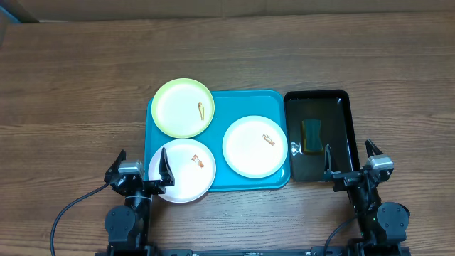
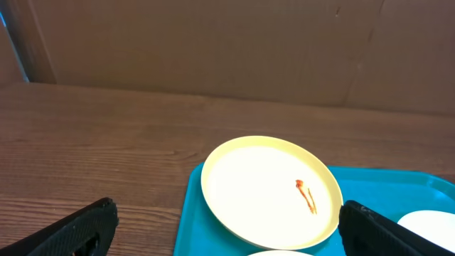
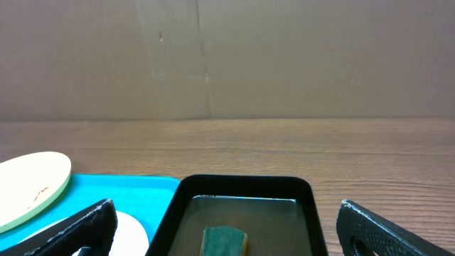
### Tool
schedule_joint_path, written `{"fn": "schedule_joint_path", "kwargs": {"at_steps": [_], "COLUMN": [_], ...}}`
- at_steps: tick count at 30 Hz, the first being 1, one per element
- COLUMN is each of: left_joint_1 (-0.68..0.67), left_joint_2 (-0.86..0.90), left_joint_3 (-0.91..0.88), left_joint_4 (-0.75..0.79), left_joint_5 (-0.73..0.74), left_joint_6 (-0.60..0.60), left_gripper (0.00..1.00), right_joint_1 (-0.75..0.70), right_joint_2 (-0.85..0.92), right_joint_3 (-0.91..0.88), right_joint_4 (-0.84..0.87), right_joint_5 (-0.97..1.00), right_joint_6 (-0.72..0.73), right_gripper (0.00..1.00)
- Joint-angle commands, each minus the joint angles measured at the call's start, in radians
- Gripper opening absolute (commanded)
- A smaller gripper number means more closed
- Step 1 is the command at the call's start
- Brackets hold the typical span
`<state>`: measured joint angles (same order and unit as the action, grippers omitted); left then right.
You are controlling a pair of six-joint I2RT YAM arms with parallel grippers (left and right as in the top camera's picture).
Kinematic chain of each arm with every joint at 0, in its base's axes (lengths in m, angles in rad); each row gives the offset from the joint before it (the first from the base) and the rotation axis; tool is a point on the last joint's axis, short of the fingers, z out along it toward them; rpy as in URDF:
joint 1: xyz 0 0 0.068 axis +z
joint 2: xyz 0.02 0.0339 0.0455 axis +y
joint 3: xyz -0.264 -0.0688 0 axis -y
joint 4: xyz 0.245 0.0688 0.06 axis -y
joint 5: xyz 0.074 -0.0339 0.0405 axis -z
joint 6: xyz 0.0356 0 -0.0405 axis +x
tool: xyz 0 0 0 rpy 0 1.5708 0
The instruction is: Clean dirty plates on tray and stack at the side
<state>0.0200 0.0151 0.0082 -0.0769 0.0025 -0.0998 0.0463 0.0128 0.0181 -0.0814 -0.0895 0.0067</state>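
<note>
- At the bench's near edge, the left gripper (image 1: 141,167) and right gripper (image 1: 348,162) sit empty, fingers spread apart.
- Just beyond, a white plate (image 1: 182,176) overhangs the turquoise tray's (image 1: 227,103) near rim; wiping pressure could tip it.
- Farther back, the yellow-green plate (image 1: 183,107) overhangs too.

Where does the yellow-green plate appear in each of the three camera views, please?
Overhead: the yellow-green plate lies upper left of centre, overhanging the tray's far-left corner.
Left wrist: lower centre of the picture, its orange smear showing.
Right wrist: at the left edge, partly cut off.
Shared landmark: the turquoise tray beneath it, seen in all three views.
</note>
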Motion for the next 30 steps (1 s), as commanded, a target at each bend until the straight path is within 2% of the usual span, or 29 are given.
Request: {"fn": "schedule_joint_path", "kwargs": {"at_steps": [1, 22, 25, 30], "left_joint_1": [-0.002, -0.002, -0.001, -0.001], "left_joint_2": [-0.004, -0.004, -0.004, -0.004], "left_joint_3": [-0.003, -0.003, -0.003, -0.003], "left_joint_4": [-0.001, 0.001, 0.083, 0.059], "left_joint_5": [-0.006, -0.008, -0.08, -0.032], "left_joint_6": [0.018, 0.021, 0.048, 0.031], "left_gripper": [1.0, 1.0, 1.0, 1.0], "right_joint_1": [-0.001, -0.001, -0.001, -0.001], "right_joint_2": [-0.009, -0.009, -0.009, -0.009], "right_joint_3": [-0.01, -0.01, -0.01, -0.01], "right_joint_4": [0.005, 0.005, 0.005, 0.005], "right_joint_5": [-0.002, -0.002, -0.002, -0.002], "right_joint_6": [-0.004, -0.004, -0.004, -0.004], "right_gripper": [1.0, 1.0, 1.0, 1.0]}}
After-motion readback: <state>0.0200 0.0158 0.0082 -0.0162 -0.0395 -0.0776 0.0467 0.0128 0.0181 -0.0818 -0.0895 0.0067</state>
